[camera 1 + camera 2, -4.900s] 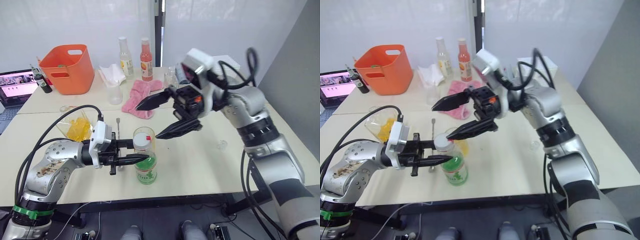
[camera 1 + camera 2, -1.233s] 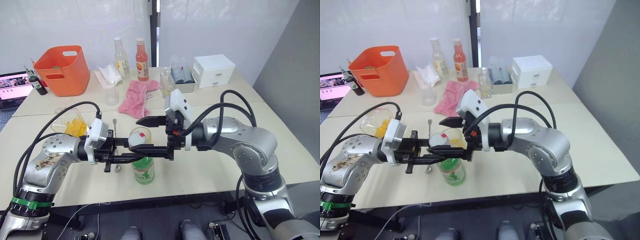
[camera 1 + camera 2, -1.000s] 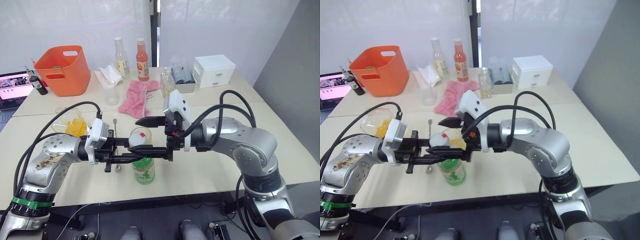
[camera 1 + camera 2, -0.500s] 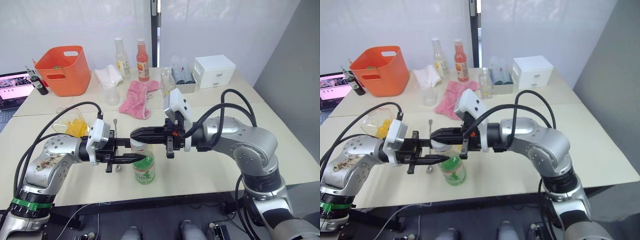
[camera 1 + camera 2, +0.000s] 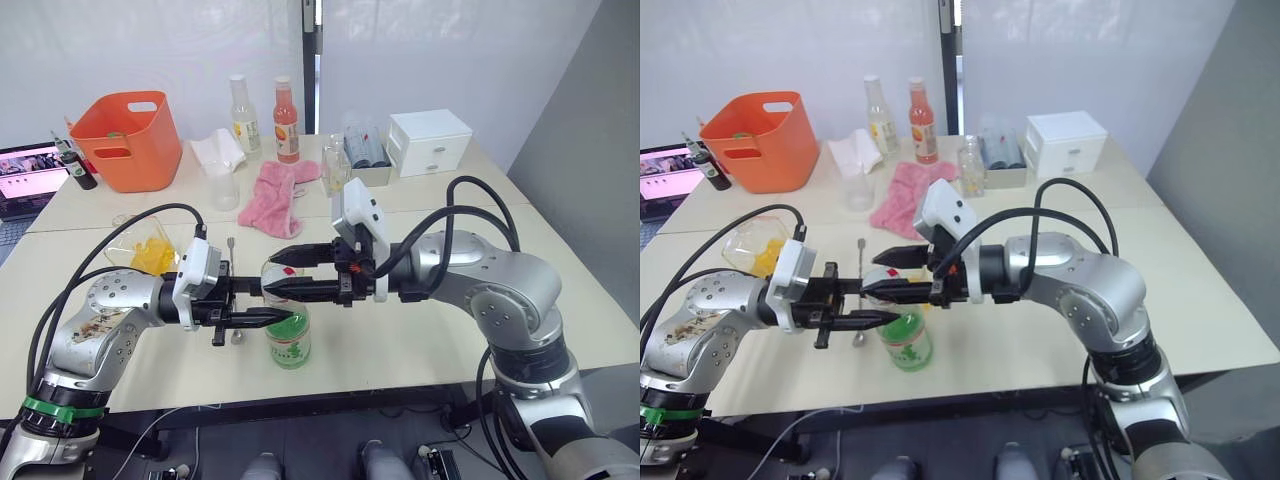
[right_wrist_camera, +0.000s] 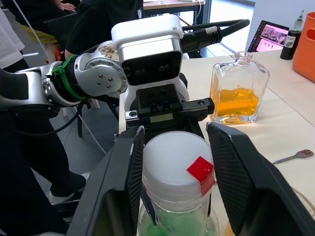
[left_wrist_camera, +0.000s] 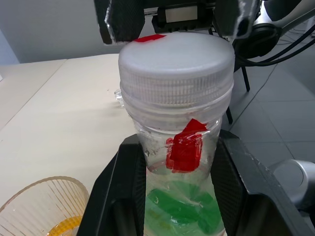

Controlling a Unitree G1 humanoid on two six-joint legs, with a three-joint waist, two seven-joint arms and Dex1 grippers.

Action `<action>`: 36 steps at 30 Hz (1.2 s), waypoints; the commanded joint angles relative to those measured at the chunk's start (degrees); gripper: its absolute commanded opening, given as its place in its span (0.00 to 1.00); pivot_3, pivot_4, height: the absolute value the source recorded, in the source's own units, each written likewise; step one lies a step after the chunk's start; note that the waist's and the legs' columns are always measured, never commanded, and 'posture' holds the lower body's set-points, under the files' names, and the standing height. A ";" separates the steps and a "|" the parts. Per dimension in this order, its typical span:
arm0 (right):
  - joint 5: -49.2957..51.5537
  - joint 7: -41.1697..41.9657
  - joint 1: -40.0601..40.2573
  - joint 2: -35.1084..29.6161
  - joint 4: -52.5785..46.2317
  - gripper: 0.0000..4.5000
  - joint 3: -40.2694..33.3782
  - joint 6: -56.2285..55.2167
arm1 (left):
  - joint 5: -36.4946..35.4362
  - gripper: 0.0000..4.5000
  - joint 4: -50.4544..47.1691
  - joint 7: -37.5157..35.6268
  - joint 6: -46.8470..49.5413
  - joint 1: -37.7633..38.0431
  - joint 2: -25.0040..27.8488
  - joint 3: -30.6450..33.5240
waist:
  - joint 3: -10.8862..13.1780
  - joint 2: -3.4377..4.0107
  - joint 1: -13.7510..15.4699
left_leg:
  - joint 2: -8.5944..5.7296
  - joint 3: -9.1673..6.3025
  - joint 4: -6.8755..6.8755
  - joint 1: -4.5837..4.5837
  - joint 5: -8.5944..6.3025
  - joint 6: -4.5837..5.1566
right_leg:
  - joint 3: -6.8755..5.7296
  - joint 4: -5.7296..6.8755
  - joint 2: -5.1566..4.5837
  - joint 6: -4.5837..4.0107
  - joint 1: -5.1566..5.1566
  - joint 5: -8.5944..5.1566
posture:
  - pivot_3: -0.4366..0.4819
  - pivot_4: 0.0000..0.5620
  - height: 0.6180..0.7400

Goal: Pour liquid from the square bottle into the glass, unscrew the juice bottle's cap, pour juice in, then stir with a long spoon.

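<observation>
The juice bottle point(image 5: 288, 345) stands upright near the table's front edge, with a green label and a white cap point(image 6: 172, 157) that has a red mark. My left gripper point(image 5: 279, 308) comes in from the left and is shut on the bottle's neck, just under the cap. From the right, my right gripper point(image 5: 273, 277) is opening just above the cap. The ribbed glass point(image 7: 42, 204) stands just behind the bottle with orange liquid in it. On the left is the square bottle point(image 6: 239, 92), still holding orange liquid. The long spoon point(image 5: 860, 250) lies flat on the table between them.
At the back left there is an orange bin point(image 5: 130, 135) and a laptop point(image 5: 28, 175). Two bottles point(image 5: 285, 118), a plain cup point(image 5: 224, 187), a tissue point(image 5: 212, 148), a pink cloth point(image 5: 272, 193) and a white box point(image 5: 428, 140) line the far table.
The right gripper's fingers, shut together a second ago, are opening just above the cap. The left gripper and the bottle have stayed put.
</observation>
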 commanded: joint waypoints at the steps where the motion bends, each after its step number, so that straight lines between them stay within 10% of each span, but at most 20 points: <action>1: -0.59 -0.13 -0.73 -0.51 -1.46 0.48 0.33 -0.33 | 2.48 0.31 0.71 -0.62 -0.21 1.35 0.54 -1.07 | 0.00 0.00 -0.01 | 0.00 0.00 0.00 0.00 0.00 0.00 | 0.00 0.00 0.00 0.00 0.00 0.00 | 0.48 0.27 0.99; 17: -2.15 1.04 -0.31 -1.45 -2.92 0.48 2.02 -2.59 | 2.74 0.31 2.28 -1.47 -1.53 1.53 0.72 -1.06 | 0.00 0.00 -0.02 | 0.00 0.00 0.00 0.03 0.00 0.00 | 0.00 0.00 0.00 0.00 0.01 0.00 | 0.48 0.27 0.99; 23: -1.95 0.77 -0.31 -0.89 -2.81 0.96 1.50 -2.92 | 2.04 0.31 2.19 -2.29 -1.23 1.87 1.47 0.13 | 0.00 0.00 -0.04 | 0.01 0.00 0.00 0.02 0.00 0.00 | 0.00 0.01 0.01 0.00 0.00 -0.01 | 0.48 0.27 0.99; 36: -2.24 -0.09 -0.94 0.49 -1.10 0.96 1.77 -2.30 | 1.74 0.31 1.03 -1.44 0.24 1.18 1.65 0.18 | 0.00 0.00 -0.34 | 0.02 0.00 -0.04 0.02 0.00 0.00 | 0.00 0.01 0.01 -0.02 -0.02 -0.01 | 0.48 0.27 0.99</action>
